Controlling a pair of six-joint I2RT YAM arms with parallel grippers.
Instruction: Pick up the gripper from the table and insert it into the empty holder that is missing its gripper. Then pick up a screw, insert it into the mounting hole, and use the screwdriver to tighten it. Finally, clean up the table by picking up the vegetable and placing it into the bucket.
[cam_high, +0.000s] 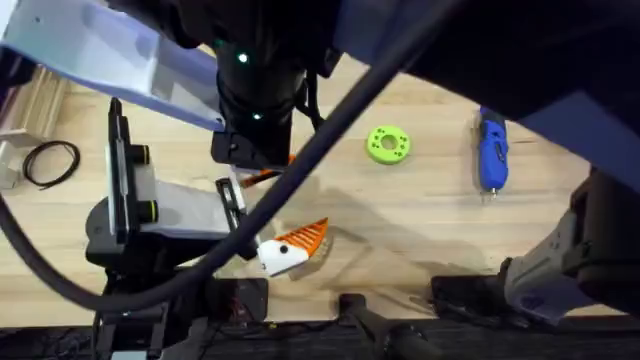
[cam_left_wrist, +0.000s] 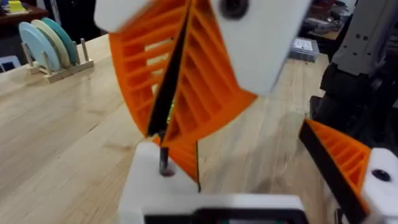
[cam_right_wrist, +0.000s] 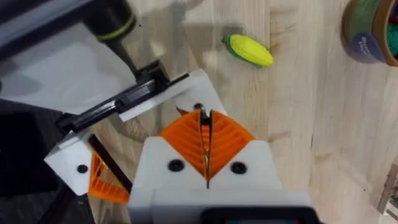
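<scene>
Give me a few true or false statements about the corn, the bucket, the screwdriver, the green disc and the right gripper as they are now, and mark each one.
1. The toy corn cob lies on the table, outside the bucket. True.
2. A gripper holds the blue screwdriver. False: it lies on the table, with no gripper on it.
3. The green disc lies apart from the screwdriver. True.
4. The right gripper has its jaws wide open. False: its orange pads are pressed together.
</scene>
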